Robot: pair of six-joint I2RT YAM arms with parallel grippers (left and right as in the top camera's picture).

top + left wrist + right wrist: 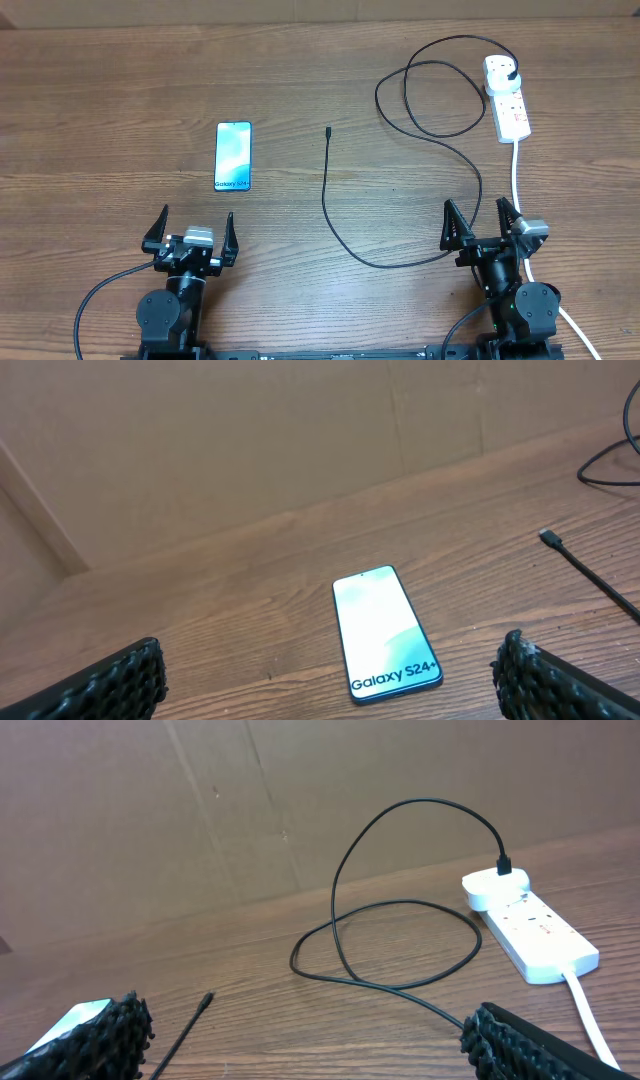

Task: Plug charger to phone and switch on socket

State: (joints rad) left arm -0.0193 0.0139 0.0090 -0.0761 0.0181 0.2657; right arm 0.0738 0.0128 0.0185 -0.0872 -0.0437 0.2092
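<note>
The phone (233, 155) lies flat on the wooden table left of centre, its light blue screen up; in the left wrist view the phone (384, 632) sits just ahead of my open jaws. The charger (330, 200) is a thin black cable whose connector tip (328, 131) lies free mid-table; it loops right and its black plug (512, 72) sits in the white socket (507, 98) at the far right. The right wrist view shows the charger (400, 910), its tip (206, 1000) and the socket (530, 925). My left gripper (196, 230) and right gripper (480, 222) are open and empty near the front edge.
The socket's thick white cord (517, 180) runs down the right side past my right gripper toward the front edge. A brown cardboard wall (250, 440) stands behind the table.
</note>
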